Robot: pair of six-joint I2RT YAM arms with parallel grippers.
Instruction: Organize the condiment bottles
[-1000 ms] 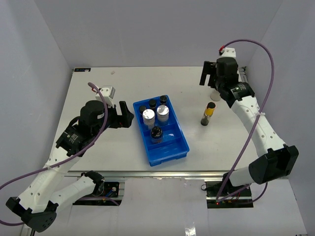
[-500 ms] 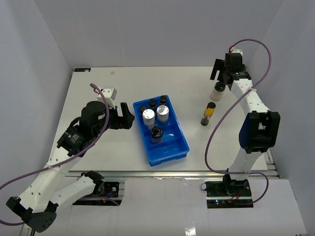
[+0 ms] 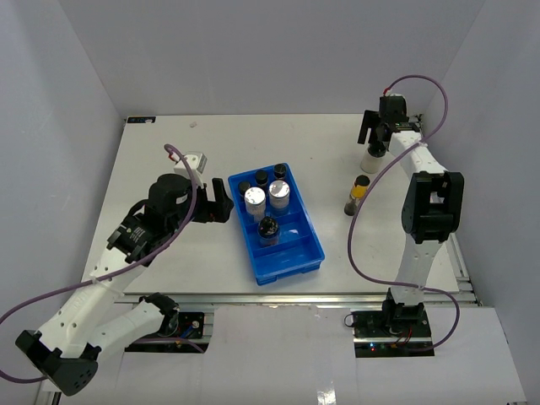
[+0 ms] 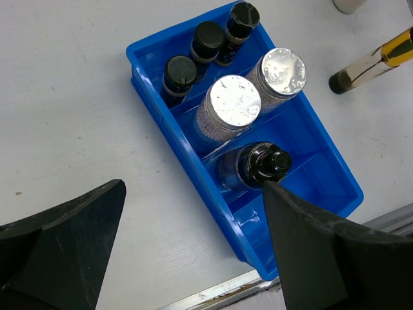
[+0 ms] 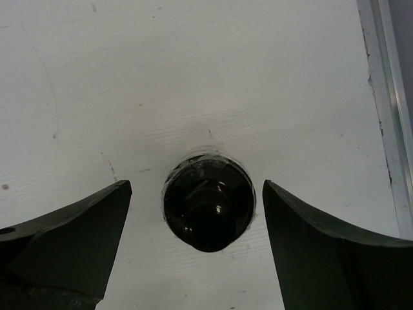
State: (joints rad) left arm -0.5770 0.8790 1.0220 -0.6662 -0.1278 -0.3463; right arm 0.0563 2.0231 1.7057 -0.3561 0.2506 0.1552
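The blue tray [image 3: 295,245] holds three dark black-capped jars [image 3: 261,178], two silver-lidded jars [image 3: 279,191] and one dark bottle [image 3: 268,226]. Right of it the yellow dark-capped bottle [image 3: 358,194] stands on the table. Behind that is the whitish black-capped bottle [image 3: 371,156], upright. My right gripper [image 3: 377,135] hangs over this bottle, open. In the right wrist view its black cap [image 5: 206,210] sits between the fingers of the right gripper [image 5: 197,188] with a gap on each side. My left gripper [image 3: 221,201] is open, just left of the tray.
In the left wrist view the tray [image 4: 316,155] lies under the open left gripper [image 4: 193,258], with the table's near metal edge [image 4: 213,290] below it. The right table rail [image 5: 387,129] runs close to the whitish bottle.
The right arm lowered its gripper toward the whitish bottle. The left gripper edged slightly toward the tray.
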